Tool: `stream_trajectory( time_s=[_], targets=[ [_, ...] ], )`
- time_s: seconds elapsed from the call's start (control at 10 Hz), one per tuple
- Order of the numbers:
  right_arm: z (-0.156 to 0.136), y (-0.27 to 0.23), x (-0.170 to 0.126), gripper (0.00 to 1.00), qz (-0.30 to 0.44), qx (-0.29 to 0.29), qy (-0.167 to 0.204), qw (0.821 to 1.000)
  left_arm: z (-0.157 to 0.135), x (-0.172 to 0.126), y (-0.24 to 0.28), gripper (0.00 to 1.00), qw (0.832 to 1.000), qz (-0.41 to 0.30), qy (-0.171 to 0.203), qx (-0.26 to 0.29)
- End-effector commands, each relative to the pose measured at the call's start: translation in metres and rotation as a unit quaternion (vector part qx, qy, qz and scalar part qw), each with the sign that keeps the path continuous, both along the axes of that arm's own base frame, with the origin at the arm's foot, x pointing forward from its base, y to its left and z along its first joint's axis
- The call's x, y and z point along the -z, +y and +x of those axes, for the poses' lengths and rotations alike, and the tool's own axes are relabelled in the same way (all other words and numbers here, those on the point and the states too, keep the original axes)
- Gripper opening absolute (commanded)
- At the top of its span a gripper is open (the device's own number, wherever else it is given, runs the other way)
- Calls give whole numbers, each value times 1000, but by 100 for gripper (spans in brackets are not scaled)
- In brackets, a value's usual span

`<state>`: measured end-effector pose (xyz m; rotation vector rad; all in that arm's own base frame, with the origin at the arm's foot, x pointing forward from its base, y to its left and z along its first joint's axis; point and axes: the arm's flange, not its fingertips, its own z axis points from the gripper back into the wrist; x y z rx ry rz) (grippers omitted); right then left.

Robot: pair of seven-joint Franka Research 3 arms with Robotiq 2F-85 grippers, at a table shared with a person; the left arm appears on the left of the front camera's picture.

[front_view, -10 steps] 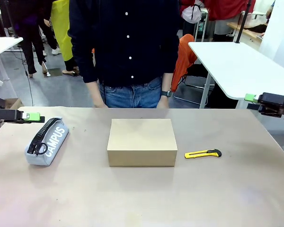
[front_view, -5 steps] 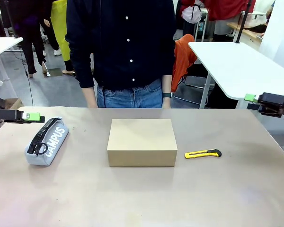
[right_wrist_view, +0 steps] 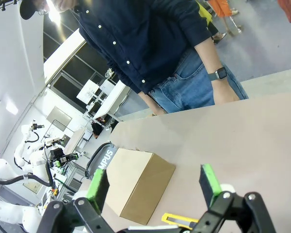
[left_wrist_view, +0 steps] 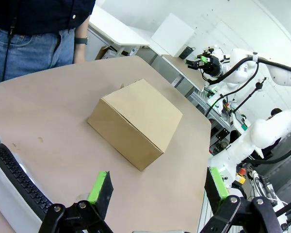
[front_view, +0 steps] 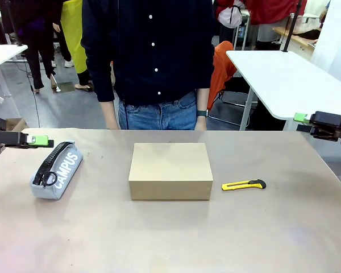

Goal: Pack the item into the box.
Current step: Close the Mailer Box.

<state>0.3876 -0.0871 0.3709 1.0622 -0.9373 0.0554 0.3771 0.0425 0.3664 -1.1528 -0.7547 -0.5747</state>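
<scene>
Nothing started yet: box (front_view: pixel 170 169) sits closed at table centre, both grippers spread and empty, left gripper (front_view: pixel 38 140) at nine o'clock, right gripper (front_view: pixel 302 118) at three. Stapler unseen; likely lid needs opening first.

A wide table (front_view: pixel 159 239) with a plain tan-brown surface carries three things. A closed brown cardboard box (front_view: pixel 170 170) sits at its middle, roughly midway between the two pincers, which hang at the table's left and right edges. A grey zip pouch (front_view: pixel 57 169) printed "CAMPUS" lies on the left part of the surface, just below and beside the left pincer (front_view: pixel 41 140). A yellow-and-black utility knife (front_view: pixel 243 185) lies flat to the right of the box, close to it and well apart from the right pincer (front_view: pixel 300 118), nearer the robot's side.
</scene>
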Motion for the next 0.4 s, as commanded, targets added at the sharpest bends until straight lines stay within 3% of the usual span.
stream_trajectory(
  time_s=[0.0,0.3],
  targets=[
    [-1,0,-3,100,-5,1,0,1000,-1,-2,-1,100,1000,4,-3,-1],
    [-1,0,-3,100,-5,1,0,1000,-1,-2,-1,100,1000,4,-3,-1]
  ],
)
